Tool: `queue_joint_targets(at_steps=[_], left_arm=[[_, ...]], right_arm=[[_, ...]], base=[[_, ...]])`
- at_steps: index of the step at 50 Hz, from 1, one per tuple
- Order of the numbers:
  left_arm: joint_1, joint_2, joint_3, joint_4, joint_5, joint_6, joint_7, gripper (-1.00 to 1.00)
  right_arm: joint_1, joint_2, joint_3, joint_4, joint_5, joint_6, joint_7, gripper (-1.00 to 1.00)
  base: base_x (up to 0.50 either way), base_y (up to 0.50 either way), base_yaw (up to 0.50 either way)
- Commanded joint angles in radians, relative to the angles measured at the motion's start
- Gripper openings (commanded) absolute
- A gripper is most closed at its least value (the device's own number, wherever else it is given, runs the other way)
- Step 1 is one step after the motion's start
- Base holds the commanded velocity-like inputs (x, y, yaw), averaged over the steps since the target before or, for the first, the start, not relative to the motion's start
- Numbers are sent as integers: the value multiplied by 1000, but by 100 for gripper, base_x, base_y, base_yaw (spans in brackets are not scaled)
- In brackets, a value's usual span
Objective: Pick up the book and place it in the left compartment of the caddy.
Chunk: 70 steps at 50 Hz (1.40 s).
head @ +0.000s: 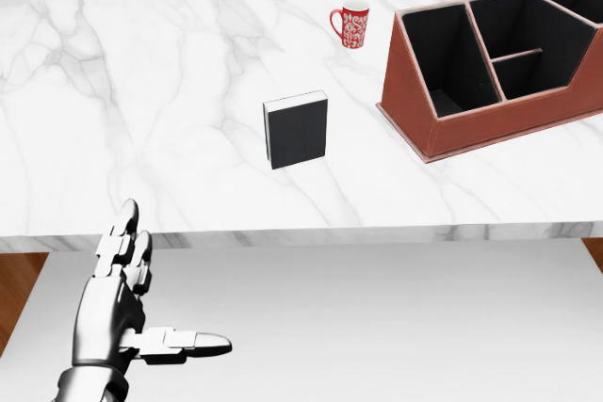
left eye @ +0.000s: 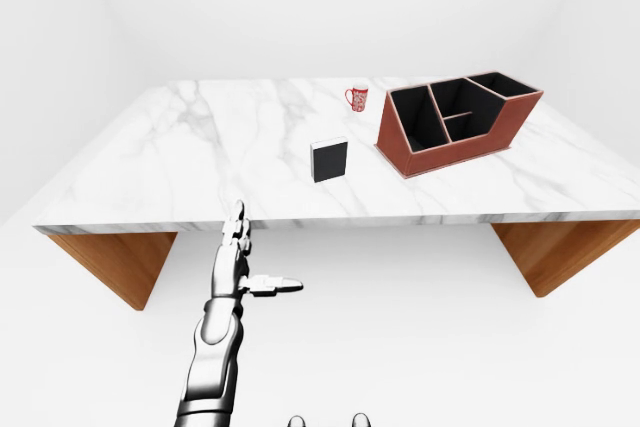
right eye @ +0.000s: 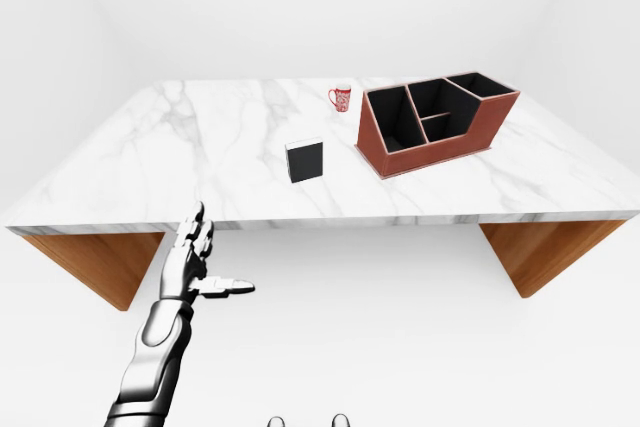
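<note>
L hand [head: 118, 303] wide open below table [head: 141, 91] edge, well apart from book [head: 297, 130] & caddy [head: 490, 72]

Glossy silver, segmented robot hand [head: 118, 313] with dark-jointed fingers [head: 184, 340] on a chrome, ribbed forearm [left eye: 210, 372].

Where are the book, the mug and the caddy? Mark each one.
book [head: 300, 136]: head view, on its dark cover.
mug [head: 355, 25]: head view, on its red patterned side.
caddy [head: 509, 120]: head view, on its brown outer wall.
</note>
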Motion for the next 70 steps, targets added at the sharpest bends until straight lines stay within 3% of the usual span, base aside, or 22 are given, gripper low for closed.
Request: queue_joint_targets(at_steps=[1, 4, 70], left_arm=[[0, 0, 0, 8, 4, 0, -5, 100], [4, -1, -1, -8, 6, 0, -2, 100], [18, -3, -5, -34, 22, 0, -2, 100]], right_arm=[[3, -10, -7, 3, 25, 0, -13, 100], [8, -17, -20, 1, 68, 0, -25, 100], [6, 0, -7, -14, -9, 0, 27, 100]], base=[[0, 0, 0], [0, 0, 0], [0, 0, 0]])
